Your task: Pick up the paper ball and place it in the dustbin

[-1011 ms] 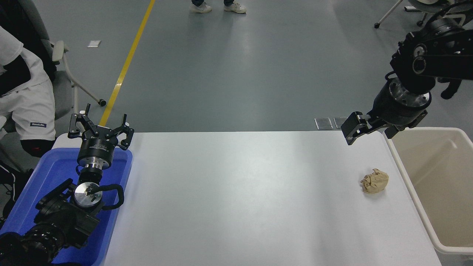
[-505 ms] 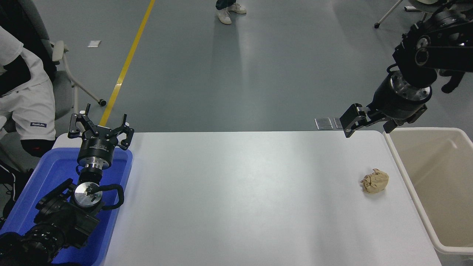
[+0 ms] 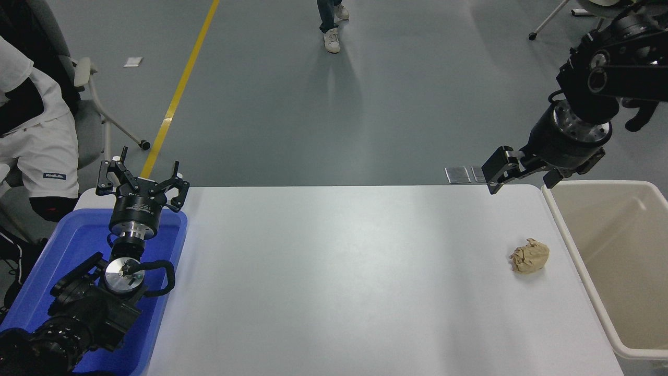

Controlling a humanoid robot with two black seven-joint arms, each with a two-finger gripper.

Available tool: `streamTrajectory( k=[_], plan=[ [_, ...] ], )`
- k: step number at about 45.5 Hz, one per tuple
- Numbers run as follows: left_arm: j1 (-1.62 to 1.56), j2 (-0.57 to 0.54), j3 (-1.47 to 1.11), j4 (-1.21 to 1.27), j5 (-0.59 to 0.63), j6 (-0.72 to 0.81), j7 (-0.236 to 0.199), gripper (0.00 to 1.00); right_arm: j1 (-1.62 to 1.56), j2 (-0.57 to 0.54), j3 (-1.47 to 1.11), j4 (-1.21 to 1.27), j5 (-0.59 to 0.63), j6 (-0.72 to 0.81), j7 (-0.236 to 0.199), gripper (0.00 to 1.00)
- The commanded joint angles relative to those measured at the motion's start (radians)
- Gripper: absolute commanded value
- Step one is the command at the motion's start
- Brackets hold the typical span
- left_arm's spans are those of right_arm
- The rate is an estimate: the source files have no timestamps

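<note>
— Nothing done so far, by the look of it. Paper ball (image 3: 529,256) lying loose on the white table (image 3: 334,282), toward the right side, just left of the dustbin (image 3: 574,250) and not touching its rim. Nothing to be seen in the bin's visible part.

— And the right gripper (image 3: 522,175)?

— Hanging above the table's far right corner, beyond the ball and well apart from it. Jaws spread wide, one finger out to the left, the other over the bin's far-left corner. Holding nothing.

— So all left to do?

— Seemingly all of it: coming nearer and down over the ball, closing on it, lifting, carrying right over the rim, letting go.

— Look of the ball?

— Tan, beige-brown, wrinkled and lumpy, a loose wad with folds and a small peak on top. Probably light and springy, so likely to squash under a firm pinch.

— Left gripper (image 3: 141,183)?

— Parked at the far left over the blue tray (image 3: 36,292), jaws spread, empty.
</note>
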Motion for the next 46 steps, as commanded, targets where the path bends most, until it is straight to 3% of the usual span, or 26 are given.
streamTrajectory(
  k=[1,17,27,37,46],
  plan=[
    [0.0,0.0,0.0,0.0,0.0,0.0,0.0,0.99,0.015,-0.003,-0.025,0.006,0.005,0.0,0.0,1.0],
    [0.0,0.0,0.0,0.0,0.0,0.0,0.0,0.99,0.017,-0.003,-0.01,-0.007,0.01,0.0,0.002,1.0],
    [0.0,0.0,0.0,0.0,0.0,0.0,0.0,0.99,-0.021,-0.006,-0.036,-0.005,0.085,0.0,0.002,1.0],
    [0.0,0.0,0.0,0.0,0.0,0.0,0.0,0.99,-0.144,-0.072,-0.022,-0.011,0.082,0.0,0.002,1.0],
    [0.0,0.0,0.0,0.0,0.0,0.0,0.0,0.99,-0.254,-0.068,-0.022,-0.013,0.05,-0.185,0.002,1.0]
  ],
)
